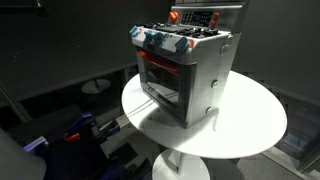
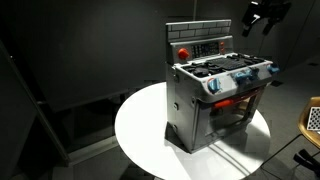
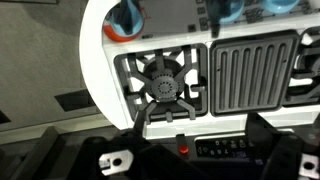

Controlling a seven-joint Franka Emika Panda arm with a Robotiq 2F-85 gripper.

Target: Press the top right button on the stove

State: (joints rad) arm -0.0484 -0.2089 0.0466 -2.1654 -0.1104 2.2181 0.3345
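The stove (image 1: 185, 70) is a small silver-grey toy oven with blue knobs and a front window with a red handle, standing on a round white table (image 1: 250, 120). It shows in both exterior views (image 2: 215, 90). Its silver-grey back panel (image 2: 200, 47) carries small buttons. My gripper (image 2: 262, 18) hangs in the air above and beyond the stove's back panel, apart from it. In the wrist view I look down on the burner (image 3: 165, 85), the griddle (image 3: 250, 75) and the dark button strip with a red button (image 3: 182, 150). My gripper (image 3: 195, 135) is open and empty.
The table edge (image 3: 95, 60) curves close to the stove's side. The room is dark. A blue object (image 1: 75, 130) and a white disc (image 1: 97, 87) lie on the floor below the table. A pale object (image 2: 312, 118) sits at the frame edge.
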